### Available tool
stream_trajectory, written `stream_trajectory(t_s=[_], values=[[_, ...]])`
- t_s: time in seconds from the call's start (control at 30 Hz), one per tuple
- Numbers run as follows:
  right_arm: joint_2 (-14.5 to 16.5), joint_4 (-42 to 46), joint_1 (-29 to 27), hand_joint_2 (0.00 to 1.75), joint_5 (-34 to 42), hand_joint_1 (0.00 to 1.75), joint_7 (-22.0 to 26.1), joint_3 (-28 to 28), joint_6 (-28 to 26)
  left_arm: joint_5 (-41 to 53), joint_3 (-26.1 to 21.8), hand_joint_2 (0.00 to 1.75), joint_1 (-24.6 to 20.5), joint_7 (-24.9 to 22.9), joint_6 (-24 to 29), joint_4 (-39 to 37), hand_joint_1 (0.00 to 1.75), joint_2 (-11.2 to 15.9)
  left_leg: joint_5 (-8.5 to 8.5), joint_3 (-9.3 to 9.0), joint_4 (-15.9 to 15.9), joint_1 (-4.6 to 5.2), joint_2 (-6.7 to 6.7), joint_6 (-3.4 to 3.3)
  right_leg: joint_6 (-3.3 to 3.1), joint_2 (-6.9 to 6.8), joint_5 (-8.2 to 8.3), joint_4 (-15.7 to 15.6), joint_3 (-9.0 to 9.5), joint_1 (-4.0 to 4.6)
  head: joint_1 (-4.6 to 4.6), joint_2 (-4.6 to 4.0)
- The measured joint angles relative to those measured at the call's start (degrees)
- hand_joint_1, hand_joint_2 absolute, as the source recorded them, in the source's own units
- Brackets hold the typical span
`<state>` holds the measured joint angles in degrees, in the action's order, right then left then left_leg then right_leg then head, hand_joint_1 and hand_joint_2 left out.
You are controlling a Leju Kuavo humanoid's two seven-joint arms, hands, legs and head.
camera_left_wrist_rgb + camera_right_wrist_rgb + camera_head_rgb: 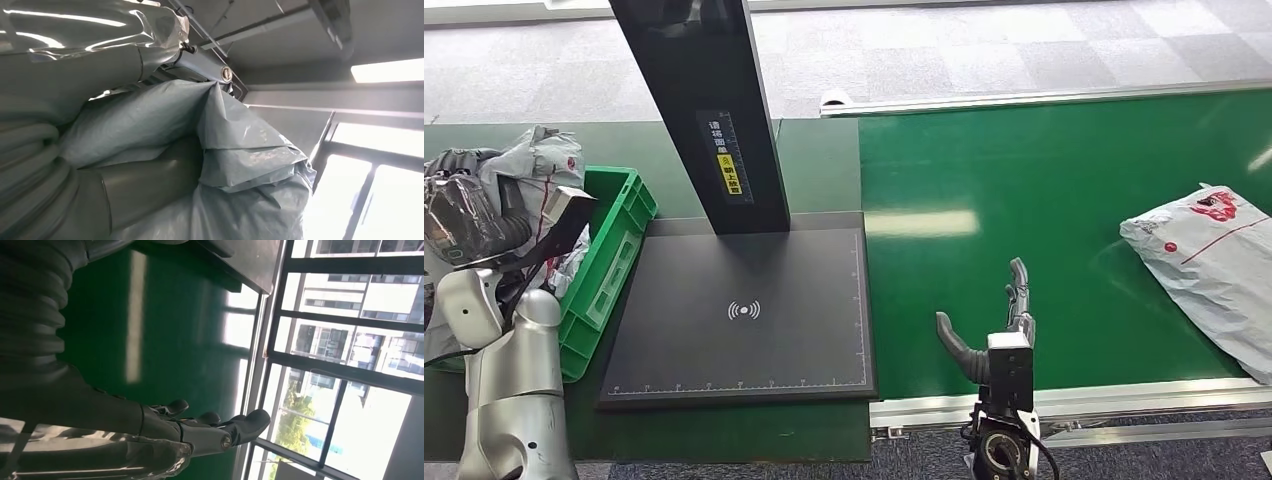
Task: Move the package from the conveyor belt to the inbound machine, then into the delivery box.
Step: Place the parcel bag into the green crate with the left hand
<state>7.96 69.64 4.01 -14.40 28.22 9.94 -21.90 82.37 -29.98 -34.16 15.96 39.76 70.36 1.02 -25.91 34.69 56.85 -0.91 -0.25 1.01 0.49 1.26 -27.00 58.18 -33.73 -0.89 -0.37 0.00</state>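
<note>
Left hand fingers hold a grey package over the green box; right hand fingers spread above the green belt.

The scanner's black pillar stands at the back of the scan pad, so reaching in from the front is wide open. The green bin sits tight against the pad's left edge. The belt is open up to the grey bag at far right.
</note>
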Motion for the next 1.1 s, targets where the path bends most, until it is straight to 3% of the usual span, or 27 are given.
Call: stream_trajectory(t_s=[0.2, 0.33, 0.6, 0.87, 1.0, 1.1], values=[[0.0, 0.3, -0.1, 1.75, -0.1, 0.00, -0.2, 0.0, 0.5, 4.3, 0.4, 1.75, -3.0, -7.4, 0.0, -9.8, 1.75, 4.6, 0.00, -0.01, 0.0, 0.00, 0.03, 0.01, 0.00, 0.01, 0.00, 0.0, -0.02, 0.00, 0.00, 0.00], [0.0, 0.4, -0.1, 1.75, -0.4, 0.00, -0.4, 0.0, 0.8, 4.5, 1.2, 1.75, -4.2, -9.9, 0.0, -14.6, 1.75, 6.8, 0.00, 0.00, 0.0, 0.00, 0.04, 0.01, 0.00, 0.02, 0.00, 0.0, -0.03, 0.00, 0.01, 0.00], [-0.1, 0.4, 0.1, 1.75, -0.5, 0.00, -0.5, 0.2, 0.6, 6.3, 2.6, 1.75, -5.3, -16.2, 0.0, -20.1, 1.75, 9.6, 0.00, 0.00, 0.0, 0.00, 0.07, 0.01, 0.00, 0.03, 0.00, 0.0, -0.03, 0.01, -0.01, -0.01], [-0.4, 0.2, 0.1, 1.75, 0.0, 0.00, -0.2, 1.0, 0.1, 4.5, 1.8, 1.75, -5.7, -19.1, 0.0, -23.6, 1.75, 14.7, -0.01, 0.04, 0.0, -0.04, 0.15, 0.02, -0.02, 0.06, -0.02, 0.0, -0.08, 0.04, 0.01, 0.00], [-0.5, 0.1, 0.1, 1.75, 0.1, 0.00, -0.2, 1.4, 0.0, 4.3, 0.1, 1.75, -5.8, -19.8, 0.0, -24.6, 0.03, 16.5, -0.02, 0.06, 0.0, -0.04, 0.14, 0.03, -0.02, 0.06, -0.02, 0.0, -0.11, 0.04, 0.01, 0.00], [-0.5, 0.1, 0.1, 1.75, 0.1, 0.00, -0.3, 1.8, 0.0, 4.3, -0.9, 1.75, -6.0, -20.5, 0.0, -25.6, 0.00, 17.2, -0.01, 0.06, 0.0, -0.04, 0.10, 0.03, -0.02, 0.04, -0.02, 0.0, -0.10, 0.04, 0.01, 0.00]])
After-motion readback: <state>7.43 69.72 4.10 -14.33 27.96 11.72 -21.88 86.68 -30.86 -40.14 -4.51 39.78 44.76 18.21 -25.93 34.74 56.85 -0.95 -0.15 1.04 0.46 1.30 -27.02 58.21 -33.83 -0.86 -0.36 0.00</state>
